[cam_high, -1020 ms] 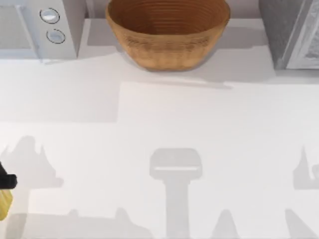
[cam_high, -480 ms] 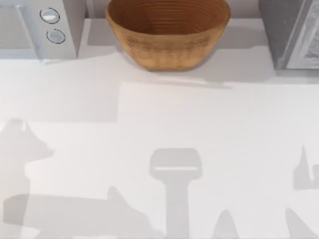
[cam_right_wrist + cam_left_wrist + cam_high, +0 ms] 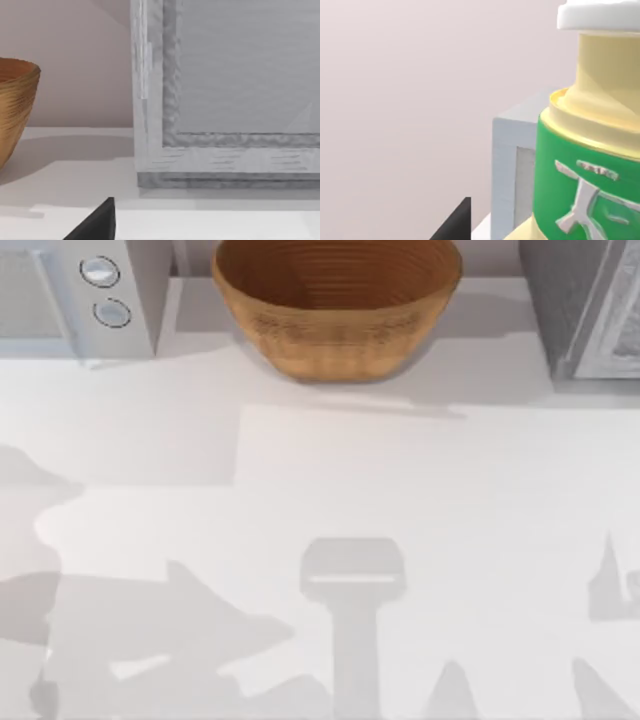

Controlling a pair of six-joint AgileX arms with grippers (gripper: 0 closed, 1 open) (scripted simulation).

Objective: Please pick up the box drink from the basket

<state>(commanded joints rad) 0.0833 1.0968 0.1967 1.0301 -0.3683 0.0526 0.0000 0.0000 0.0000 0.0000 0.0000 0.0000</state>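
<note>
The white table point(image 3: 330, 470) fills the top view, crossed by soft grey shadows from 8 o'clock round to 4 o'clock.

At 1 to 2 o'clock, against the far edge, stands a tall grey cabinet point(image 3: 585, 300). In the right wrist view its textured framed front point(image 3: 235, 90) looms large, resting on the table.

At 10 to 11 o'clock sits a grey appliance point(image 3: 90, 295) with two round knobs point(image 3: 99, 272), one above the other.

At 12 o'clock, between those two, is the basket point(image 3: 335, 325): round, tan-brown wicker, bowl-shaped, with ribbed rings inside. It stands upright on the table, apart from both grey units. The right wrist view catches its curved side point(image 3: 15, 105), well clear of the cabinet.

The drink point(image 3: 590, 165) appears in the left wrist view, very close to the camera. It looks like a pale yellow bottle rather than a box, with a green label bearing raised silver marks and a white cap point(image 3: 600, 15). It is upright, and a grey boxy unit point(image 3: 512, 170) stands behind it.

A black wedge of the left gripper point(image 3: 457, 222) juts into that view just beside the drink. Whether the gripper is open, closed or holding the drink cannot be told.

A black wedge of the right gripper point(image 3: 97, 222) shows low over the table, near the cabinet. Whether it is open or closed also cannot be told.
</note>
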